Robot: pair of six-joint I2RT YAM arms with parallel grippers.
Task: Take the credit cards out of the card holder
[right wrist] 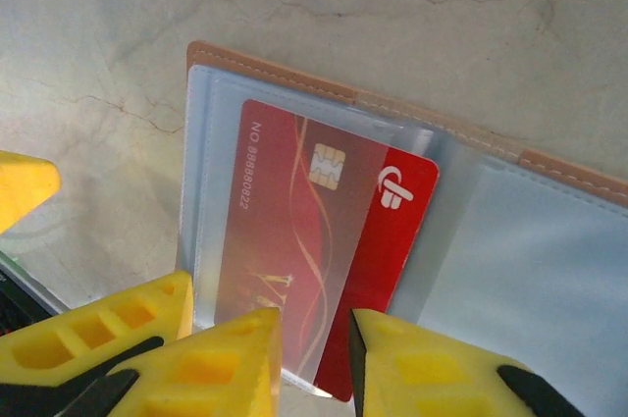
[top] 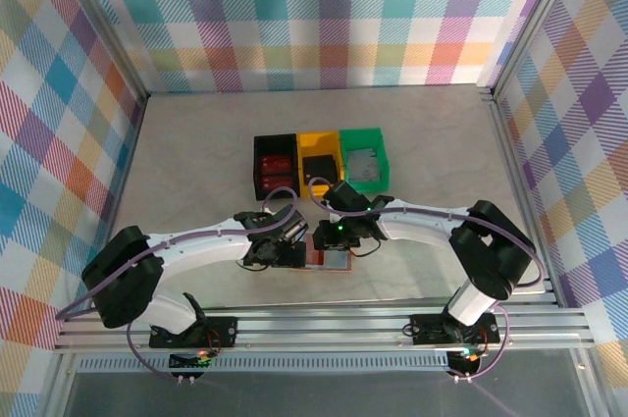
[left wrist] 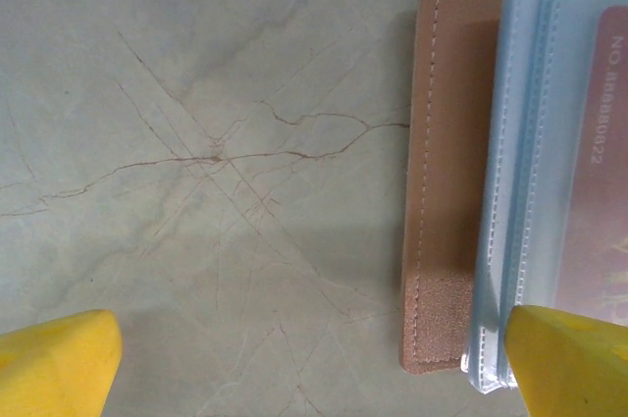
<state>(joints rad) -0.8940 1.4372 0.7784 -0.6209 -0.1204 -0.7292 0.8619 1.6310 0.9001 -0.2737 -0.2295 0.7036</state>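
Note:
The tan card holder point(top: 329, 261) point(right wrist: 275, 69) point(left wrist: 442, 162) lies spread open on the table, its pale blue clear pockets facing up. A red credit card point(right wrist: 388, 231) point(left wrist: 601, 162) with a chip sits in the left pocket, one long side and a corner poking out. My right gripper point(right wrist: 314, 358) point(top: 340, 233) hovers at the card's near edge, jaws narrowly apart with that edge showing in the gap. My left gripper point(left wrist: 314, 378) point(top: 285, 240) is wide open at the holder's left end, one fingertip point(left wrist: 579, 358) over the pocket's corner.
Three small bins stand in a row behind the holder: black point(top: 275, 164), yellow point(top: 319, 154) and green point(top: 364, 158), each with something flat inside. Checkered walls close in the marbled table point(top: 196, 162) on three sides.

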